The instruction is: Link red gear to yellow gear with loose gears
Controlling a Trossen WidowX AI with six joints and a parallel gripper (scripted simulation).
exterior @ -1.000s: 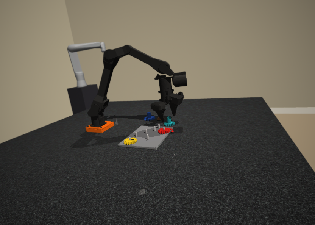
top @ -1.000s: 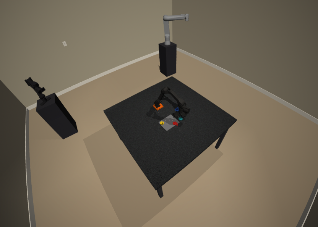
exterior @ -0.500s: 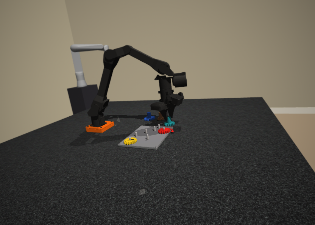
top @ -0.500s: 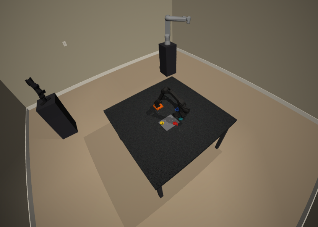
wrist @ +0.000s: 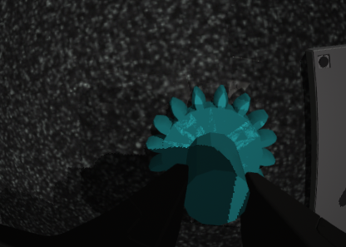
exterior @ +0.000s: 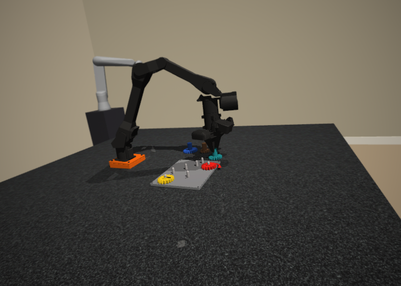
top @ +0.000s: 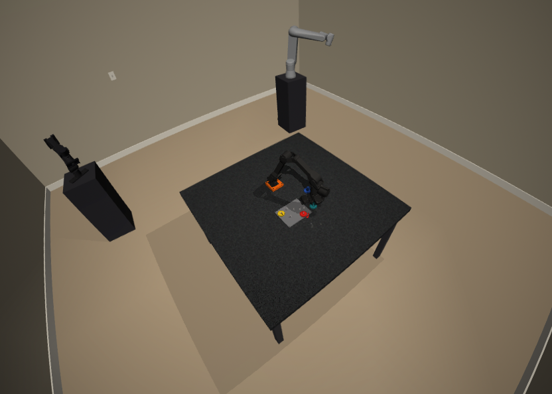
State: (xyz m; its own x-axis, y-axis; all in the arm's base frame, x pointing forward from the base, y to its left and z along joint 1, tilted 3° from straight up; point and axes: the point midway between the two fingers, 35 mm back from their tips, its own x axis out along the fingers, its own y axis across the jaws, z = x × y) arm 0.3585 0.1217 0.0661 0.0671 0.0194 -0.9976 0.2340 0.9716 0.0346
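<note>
My gripper [exterior: 215,149] [wrist: 215,180] is shut on the upright handle of the teal gear [top: 313,206] [exterior: 215,157] [wrist: 212,122], beside the board. The gear is level, at or very near the table top. The red gear [top: 302,213] [exterior: 208,166] is on a peg at the board's near-gripper end. The yellow gear [top: 279,213] [exterior: 165,179] with a black stripe is on a peg at the other end. The grey board [top: 289,223] [exterior: 194,184] [wrist: 333,112] has several bare pegs between and around them. A blue gear [top: 307,190] [exterior: 189,150] and a brown gear [exterior: 204,149] stand on the table behind the board.
The black table [top: 249,247] [exterior: 259,212] carries the arm's orange base [top: 274,184] [exterior: 127,162] left of the board in the exterior view. A red arrow [exterior: 219,166] is beside the red gear. Two other arms stand on pedestals [top: 290,105] [top: 97,202] off the table.
</note>
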